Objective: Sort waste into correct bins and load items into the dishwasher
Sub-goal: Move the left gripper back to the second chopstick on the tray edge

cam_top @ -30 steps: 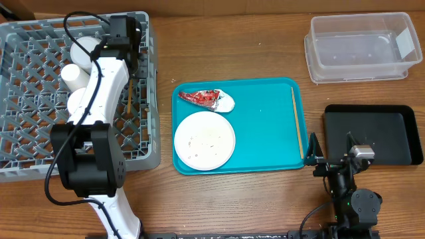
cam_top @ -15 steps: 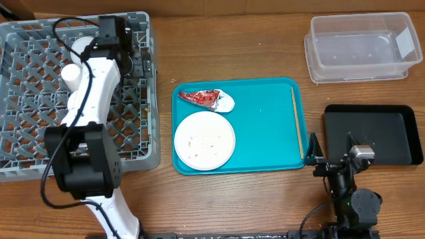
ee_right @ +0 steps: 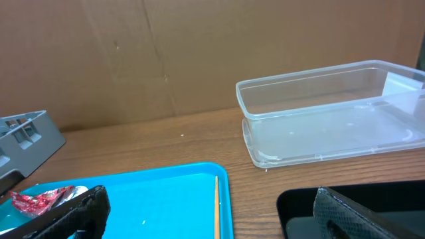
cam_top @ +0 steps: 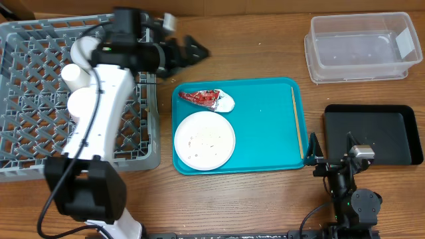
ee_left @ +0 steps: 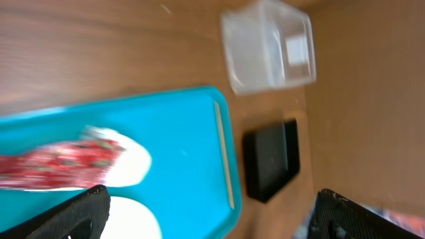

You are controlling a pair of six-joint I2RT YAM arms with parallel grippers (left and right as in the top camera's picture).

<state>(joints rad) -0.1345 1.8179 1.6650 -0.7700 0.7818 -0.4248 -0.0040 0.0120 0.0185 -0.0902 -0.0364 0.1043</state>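
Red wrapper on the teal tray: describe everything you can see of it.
Crumpled red foil wrapper, shiny with white flecks, lying flat and elongated near the teal tray's far left corner. Its right end overlaps a white napkin wad. The white plate sits just beside it; contact unclear. Nothing grips it.

one plate [cam_top: 204, 139], one wrapper [cam_top: 201, 97], one tub [cam_top: 358, 48]

plate [cam_top: 204, 140], wrapper [cam_top: 201, 97] on tray [cam_top: 265, 126] | rack [cam_top: 26, 133] left | tub [cam_top: 358, 46] right

Left arm [cam_top: 99, 106] — white shells, black joints, looping black cables; left hand [cam_top: 198, 51] and right arm [cam_top: 350, 196] — black.
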